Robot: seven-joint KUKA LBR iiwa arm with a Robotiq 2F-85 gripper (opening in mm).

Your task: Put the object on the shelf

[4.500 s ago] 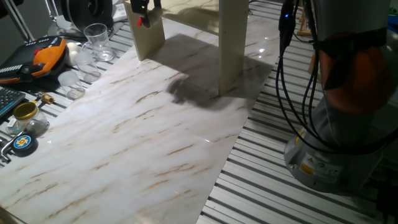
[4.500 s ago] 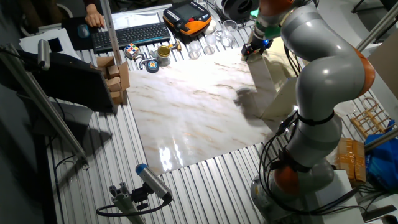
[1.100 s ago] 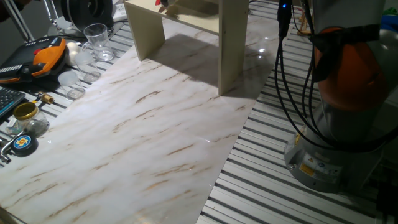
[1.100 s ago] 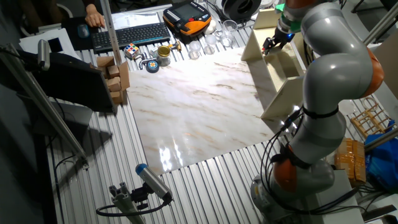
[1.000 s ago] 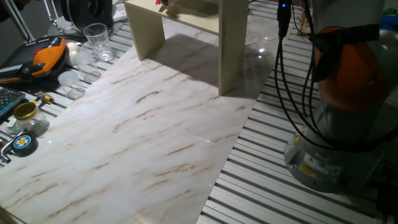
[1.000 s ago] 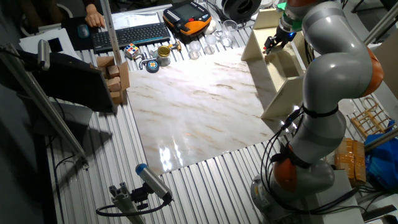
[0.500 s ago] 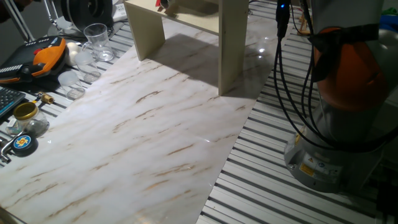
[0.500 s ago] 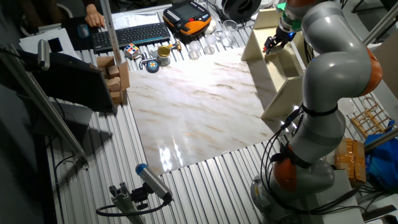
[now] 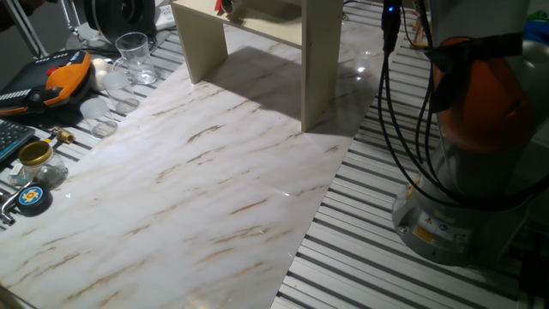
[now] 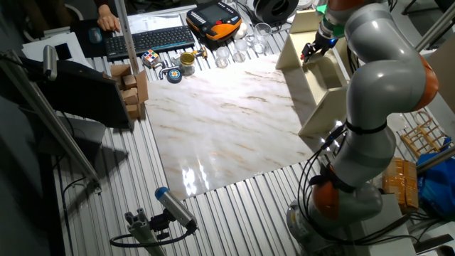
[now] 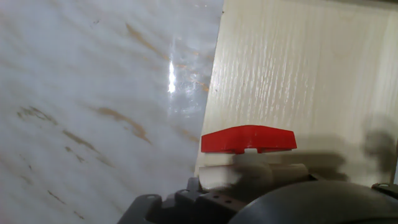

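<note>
The object point(image 11: 249, 139), a white cylindrical fitting with a red handle, lies low over the shelf's top board near its edge in the hand view. Its red handle shows at the top edge of one fixed view point(image 9: 220, 7). The shelf point(image 9: 321, 69) is pale beige wood with broad panel legs and stands at the far end of the marble board; it also shows in the other fixed view point(image 10: 316, 71) and the hand view point(image 11: 298, 74). My gripper point(image 10: 311, 51) is over the shelf top, shut on the object. The fingertips are mostly hidden.
Glass cups point(image 9: 133, 53), an orange-black device point(image 9: 64, 75) and a brass-lidded jar point(image 9: 36, 156) sit left of the marble board point(image 9: 214, 189). The robot base point(image 9: 467, 172) and hanging cables point(image 9: 388, 103) stand to the right. A keyboard point(image 10: 149, 39) and small boxes point(image 10: 132, 87) lie beyond.
Since 4.5 s ago the gripper carried the object sideways over the shelf top. Over the last second nothing has visibly moved.
</note>
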